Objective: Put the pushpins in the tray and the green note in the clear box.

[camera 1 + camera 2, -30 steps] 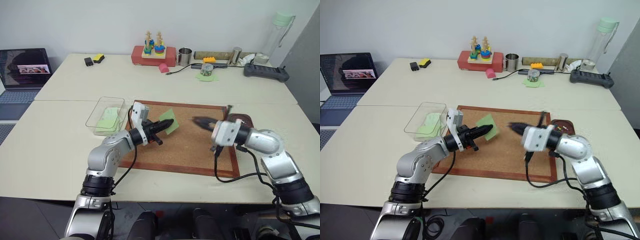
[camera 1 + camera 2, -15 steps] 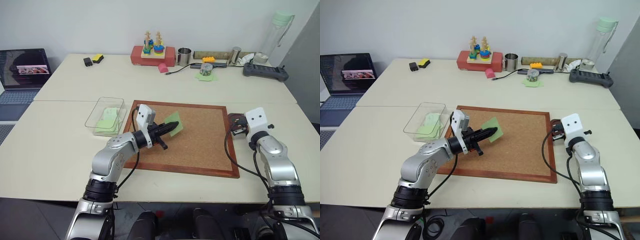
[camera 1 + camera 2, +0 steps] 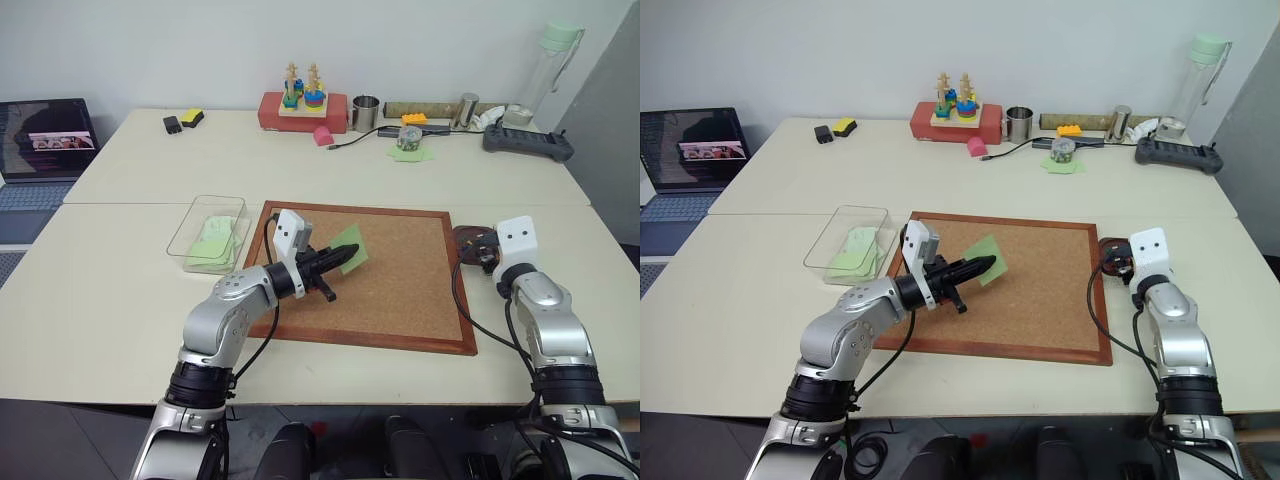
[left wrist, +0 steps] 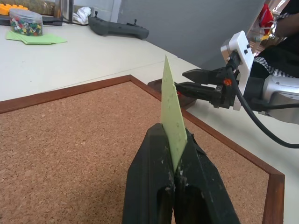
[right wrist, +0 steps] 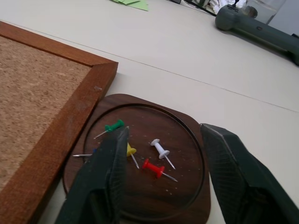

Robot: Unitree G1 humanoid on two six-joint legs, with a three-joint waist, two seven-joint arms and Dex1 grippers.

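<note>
Green note [image 4: 172,111] stands pinched on edge in the clenched left end effector [image 4: 175,161], held above the cork board [image 3: 390,270] near the centre of the head view. The clear box [image 3: 200,226] sits to the left of that, just beside the board's left edge, with green paper already lying in it. At the right of the frame, the right end effector [image 5: 163,154] hangs released, fingers spread over the tray [image 5: 184,186], where green, yellow, white and red pushpins [image 5: 153,168] lie loose.

To finish well, I'd carry the note leftward, clear the box's near wall, lower it well inside, then let go so the thin sheet doesn't catch the rim.

One pin beneath the right finger is half hidden, and whether any pins remain on the board is too fine to tell.
</note>
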